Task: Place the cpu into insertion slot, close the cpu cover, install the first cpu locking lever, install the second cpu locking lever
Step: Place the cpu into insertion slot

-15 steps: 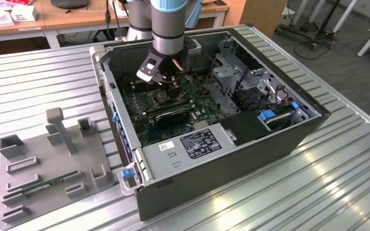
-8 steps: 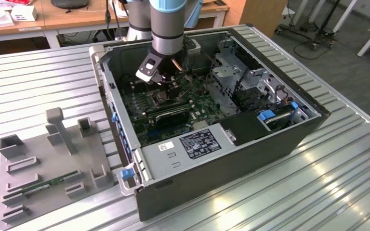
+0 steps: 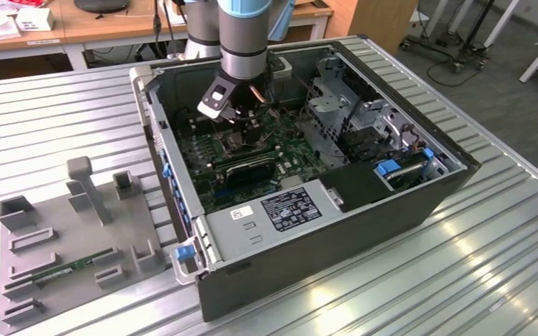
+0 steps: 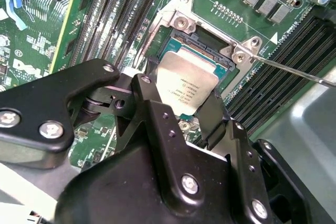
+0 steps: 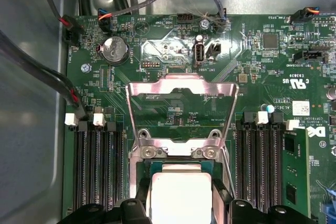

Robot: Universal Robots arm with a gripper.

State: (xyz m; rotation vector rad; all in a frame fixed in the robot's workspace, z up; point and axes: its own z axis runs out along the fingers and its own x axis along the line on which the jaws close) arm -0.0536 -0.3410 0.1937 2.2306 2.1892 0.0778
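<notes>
cpu (image 4: 186, 85) at insertion slot (image 4: 202, 48) (inside case (image 3: 344, 245))

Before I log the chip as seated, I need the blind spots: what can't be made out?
- Whether the cpu sits fully in the insertion slot: the hand covers its edges, both wrist views.
- The slot, exterior view: hidden under the hand.
- Thin metal rod's far end: cut by the second wrist view's edge.

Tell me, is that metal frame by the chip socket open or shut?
Open. The cpu cover is swung back off the insertion slot, motherboard showing through its window, and the cpu sits uncovered between the fingers.
</notes>
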